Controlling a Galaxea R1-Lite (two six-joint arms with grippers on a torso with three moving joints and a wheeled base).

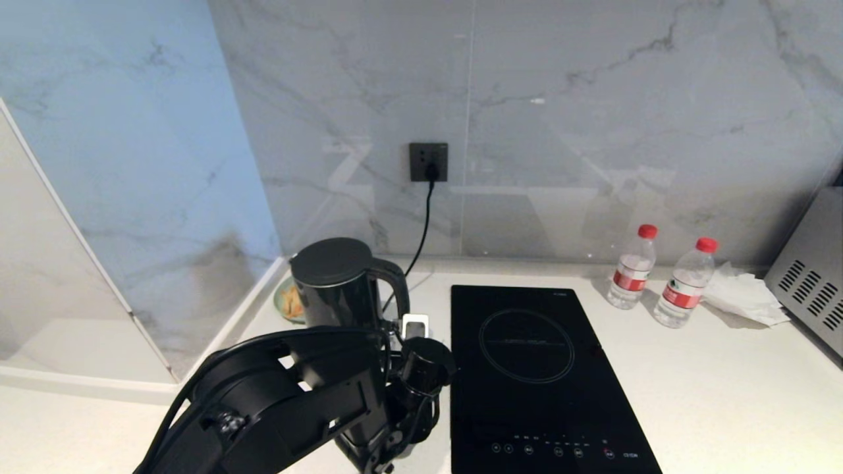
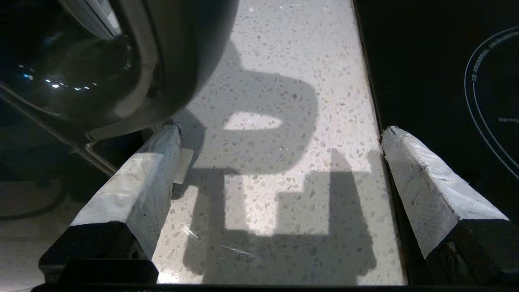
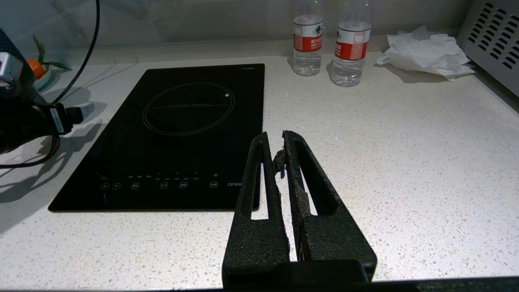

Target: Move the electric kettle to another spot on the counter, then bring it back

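Note:
The electric kettle (image 1: 336,283) stands upright at the counter's (image 1: 724,395) back left, glossy black, its loop handle (image 1: 397,284) facing the hob. My left arm (image 1: 296,395) reaches in low from the front, just in front of the kettle. In the left wrist view my left gripper (image 2: 282,129) is open wide, holding nothing. Its white-taped fingers (image 2: 134,182) straddle bare counter (image 2: 284,61) and the handle's shadow. The kettle's curved body (image 2: 81,61) sits just beyond one fingertip, its pale switch (image 2: 183,164) beside that finger. My right gripper (image 3: 275,138) hangs shut and empty over the counter beside the hob.
An inset black hob (image 1: 533,368) lies right of the kettle. A cord runs to the wall socket (image 1: 428,161). A small dish of food (image 1: 290,303) sits behind the kettle. Two water bottles (image 1: 632,266), crumpled tissue (image 1: 744,293) and a metal appliance (image 1: 810,283) stand at the back right.

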